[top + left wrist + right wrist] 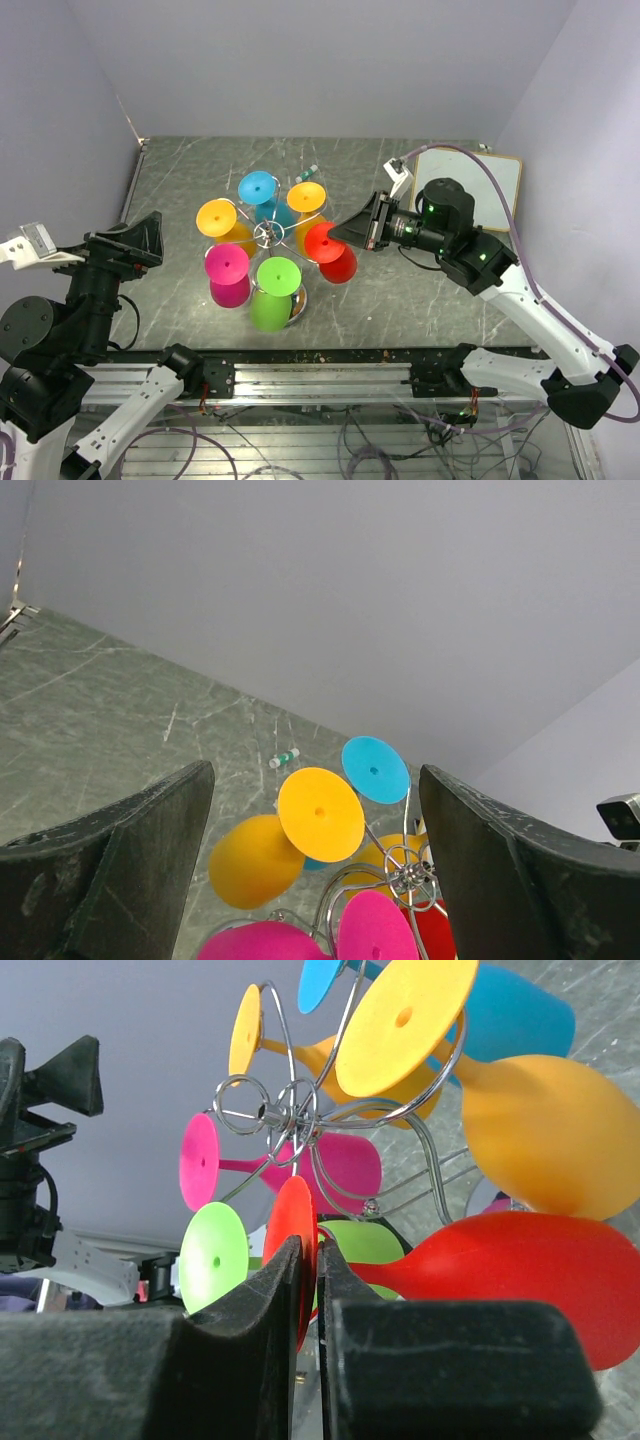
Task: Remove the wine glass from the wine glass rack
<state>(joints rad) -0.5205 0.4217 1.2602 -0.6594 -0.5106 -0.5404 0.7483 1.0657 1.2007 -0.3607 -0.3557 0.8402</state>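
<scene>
"Where's the red wine glass (520, 1270)?"

"Hanging on the wine glass rack (266, 233), on its right side. Its foot is up by the hub and its bowl tilts outward."

"And the right gripper (308, 1252)?"

"Fingers pinched together on the edge of that glass's foot."

"The left gripper (150, 240)?"

"Well left of the rack, fingers spread wide."
</scene>
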